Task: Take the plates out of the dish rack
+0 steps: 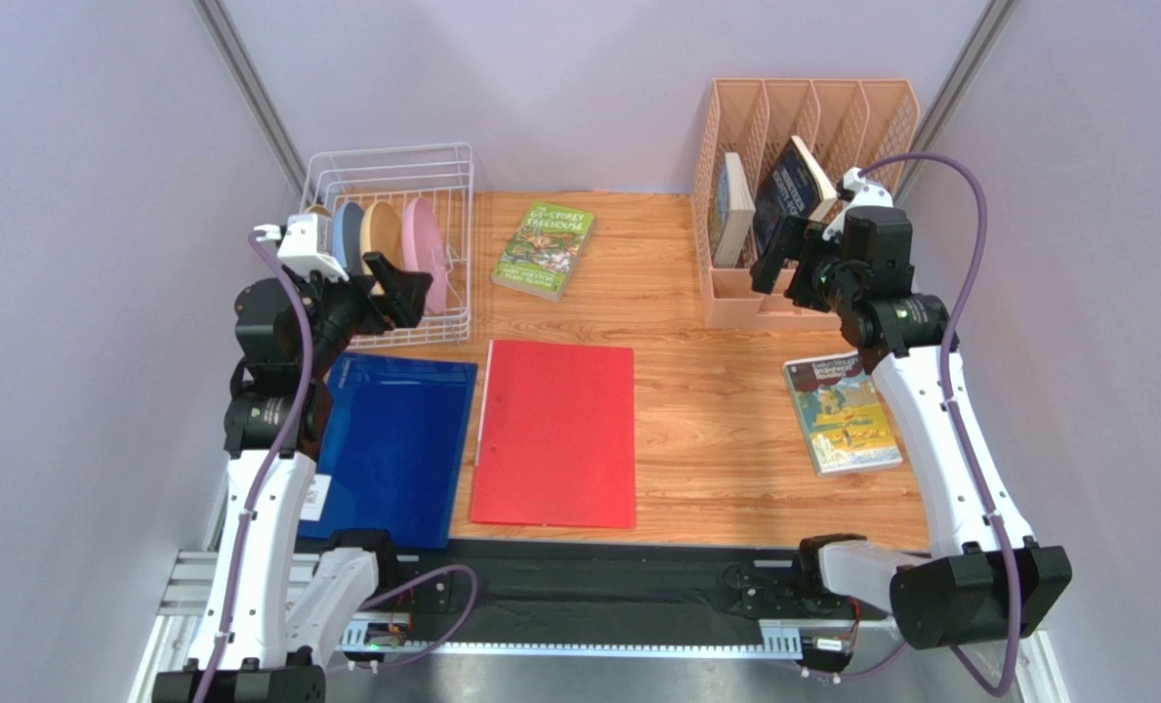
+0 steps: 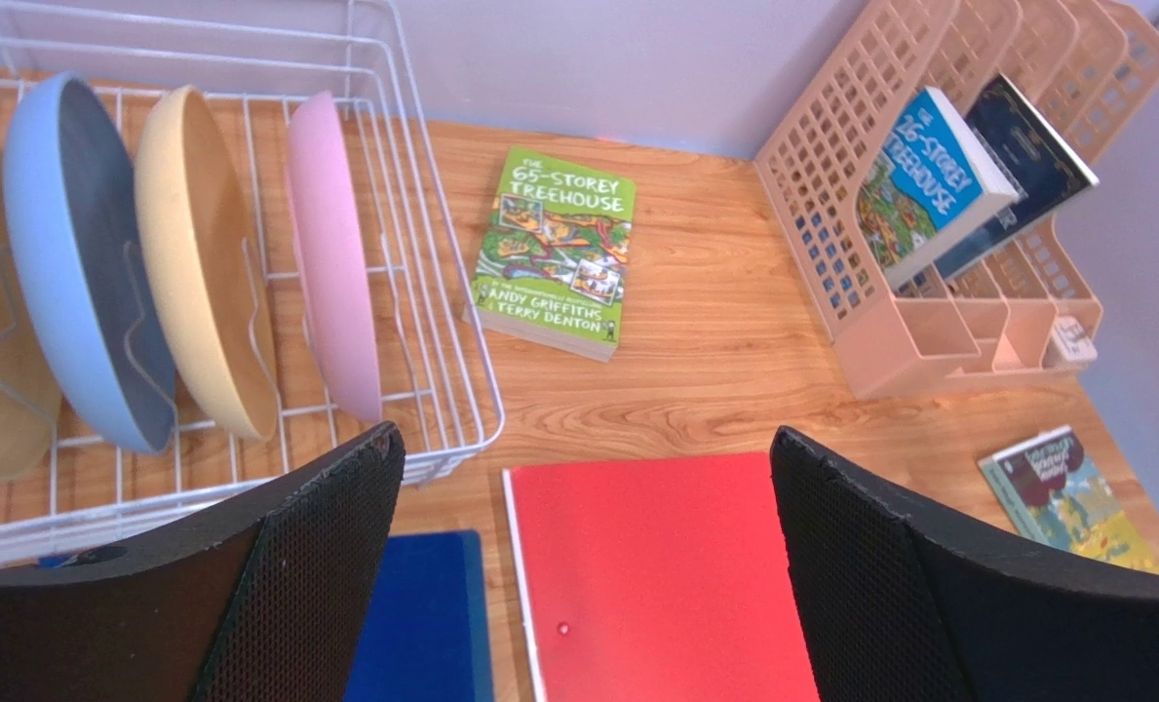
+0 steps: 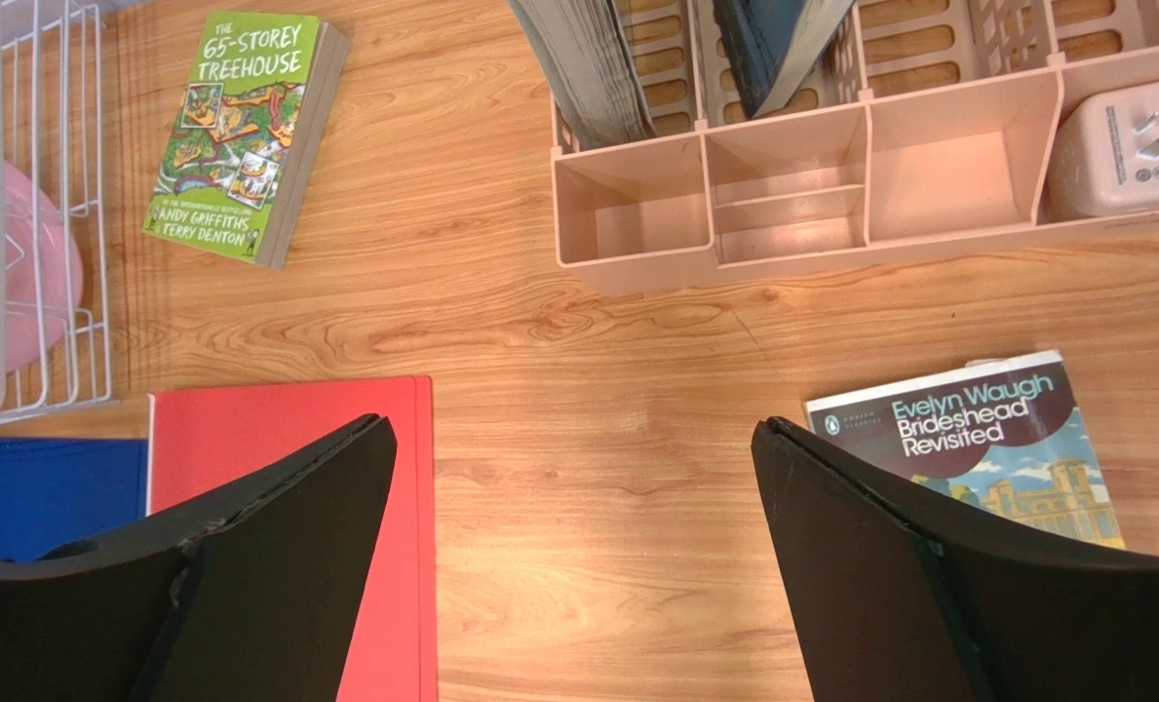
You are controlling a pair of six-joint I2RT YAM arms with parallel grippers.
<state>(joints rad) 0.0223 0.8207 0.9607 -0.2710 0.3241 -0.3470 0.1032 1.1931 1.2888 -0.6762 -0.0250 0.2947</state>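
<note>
Inside the dish rack (image 1: 395, 153): four plates (image 1: 381, 235) on edge, none yet unloaded.
Plates stand in one row along the dish rack, faces side by side. The pink plate (image 2: 333, 249) ends the row on the side toward the left tool (image 1: 376, 287), which hangs just outside the rack's near corner, jaws wide apart, empty. Right tool (image 1: 777, 267), likewise apart and empty, is well away by the peach organiser (image 1: 835, 110). Left arm judged nearer.

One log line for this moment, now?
plates: four standing in dish rack | left gripper: open, empty, near rack | right gripper: open, empty
</note>
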